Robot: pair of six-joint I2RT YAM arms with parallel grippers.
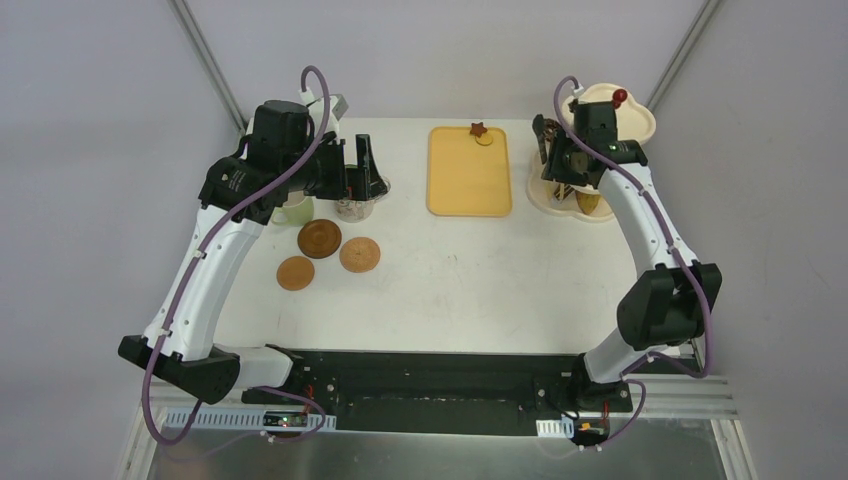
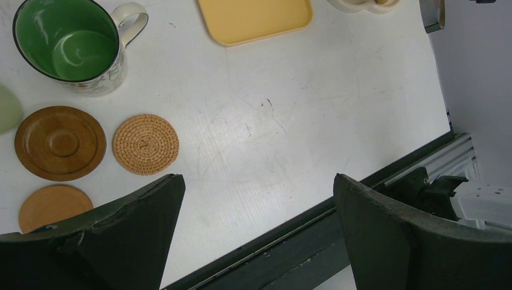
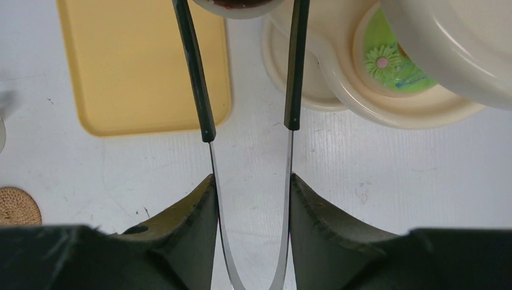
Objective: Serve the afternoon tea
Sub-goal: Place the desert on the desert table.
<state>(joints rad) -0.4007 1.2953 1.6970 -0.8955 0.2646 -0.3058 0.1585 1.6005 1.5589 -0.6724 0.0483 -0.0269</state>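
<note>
The green-lined patterned mug (image 2: 69, 45) stands at the back left, also in the top view (image 1: 352, 207), beside a pale mug (image 1: 293, 210). The pink mug is hidden. Three round brown coasters lie before them: dark wood (image 2: 60, 142), woven (image 2: 145, 144) and plain (image 2: 54, 205). My left gripper (image 2: 259, 187) is open and empty, raised beside the mugs (image 1: 365, 175). My right gripper (image 3: 250, 178) is shut on the black tongs (image 3: 193, 66), whose tips hold a round pastry (image 3: 238, 6) by the cream stand (image 3: 338, 90) with its red knob (image 1: 620, 96). A green flower pastry (image 3: 386, 63) sits on its lower tier.
A yellow rectangular tray (image 1: 469, 170) lies at the back centre with two small pastries (image 1: 480, 130) at its far edge. The black arm mount (image 1: 430, 385) runs along the table's near edge. Grey walls stand close on both sides.
</note>
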